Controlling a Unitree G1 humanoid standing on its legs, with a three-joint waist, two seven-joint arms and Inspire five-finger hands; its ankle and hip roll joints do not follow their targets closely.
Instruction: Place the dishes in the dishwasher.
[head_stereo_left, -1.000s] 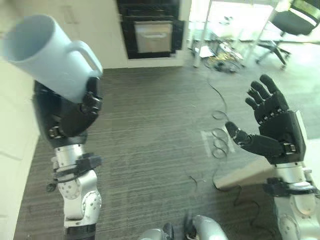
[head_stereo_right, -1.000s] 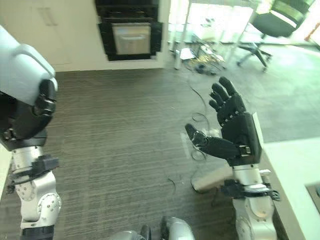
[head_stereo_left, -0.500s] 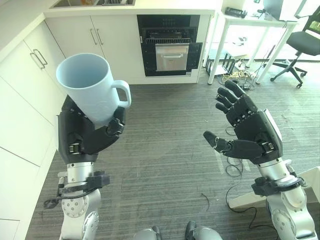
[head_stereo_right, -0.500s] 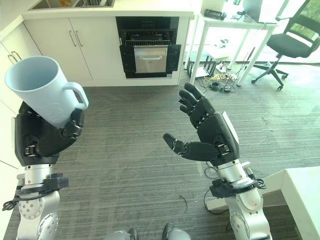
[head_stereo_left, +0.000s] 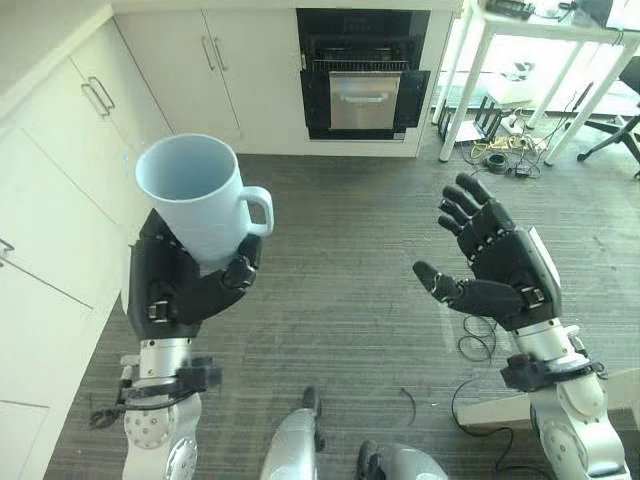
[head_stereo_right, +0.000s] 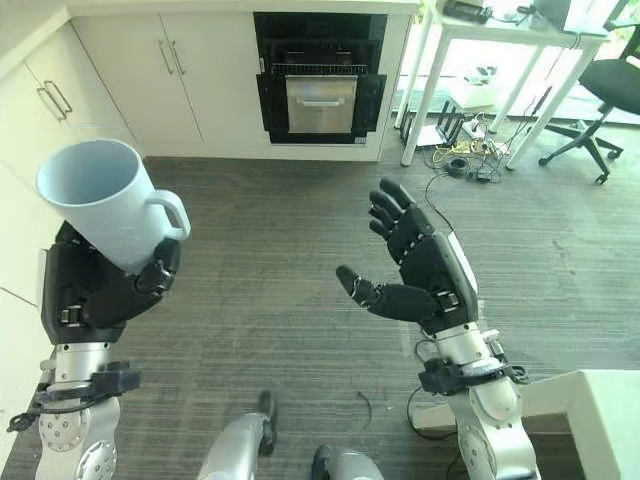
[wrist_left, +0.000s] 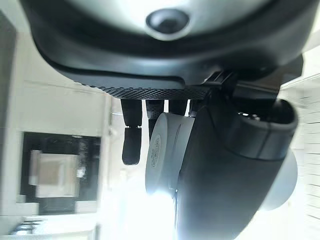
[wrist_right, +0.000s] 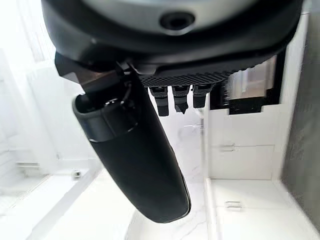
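Left hand (head_stereo_left: 185, 290) raised, fingers and thumb curled round pale blue mug (head_stereo_left: 197, 210); mug upright, slightly tilted, handle facing right hand. Right hand (head_stereo_left: 500, 275) raised beside, well apart, fingers spread, holding nothing. Below: grey floor (head_stereo_left: 340, 280). Beyond: white cabinets (head_stereo_left: 200, 60), black oven (head_stereo_left: 363, 72).

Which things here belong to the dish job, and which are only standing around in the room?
For the job:
- pale blue mug, held upright in the left hand
- right hand, open, holding nothing

Only standing around:
- built-in oven in the far cabinets
- white cabinets
- white table
- office chair
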